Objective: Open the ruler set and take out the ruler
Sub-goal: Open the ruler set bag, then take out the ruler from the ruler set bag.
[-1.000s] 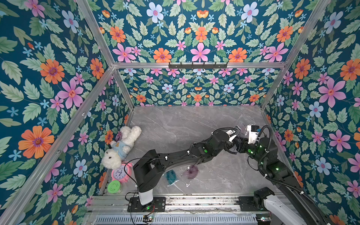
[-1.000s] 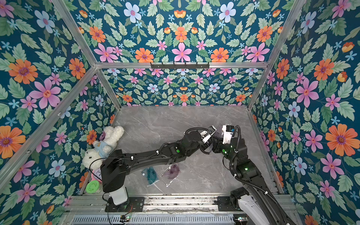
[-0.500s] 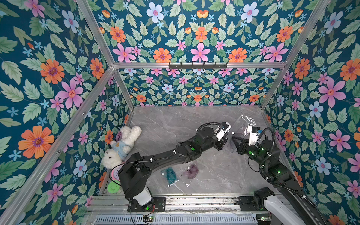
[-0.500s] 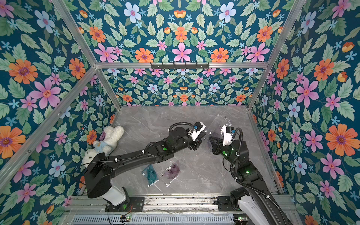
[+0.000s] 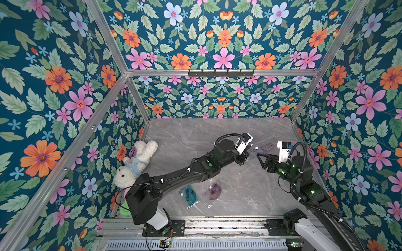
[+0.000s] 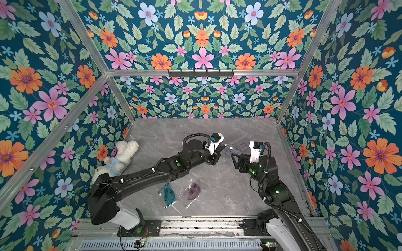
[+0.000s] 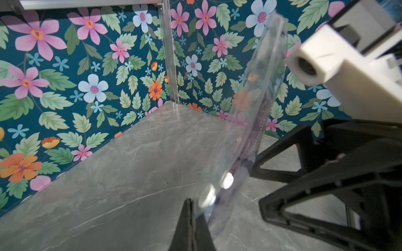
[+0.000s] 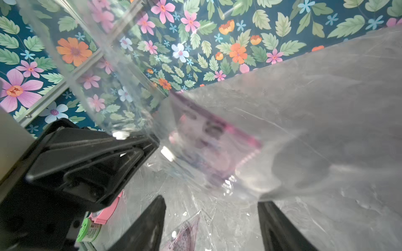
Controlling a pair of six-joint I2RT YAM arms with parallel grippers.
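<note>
The grey, veined marble table [image 5: 217,134] fills the lower middle of both top views. At its left edge lies a fluffy white plush rabbit [image 5: 139,158]. Right of centre is the ruler set [image 5: 264,146], a flat, glossy, clear plastic pouch with a purple-tinted ruler [image 8: 208,139] inside. It is held up by one corner in the left gripper [image 7: 191,203], whose pointed black fingers are pressed together on it. The right gripper [image 8: 210,201] hangs just beside the pouch, its wedge-shaped jaws spread apart. Two small round white snaps [image 7: 227,181] dot the pouch.
</note>
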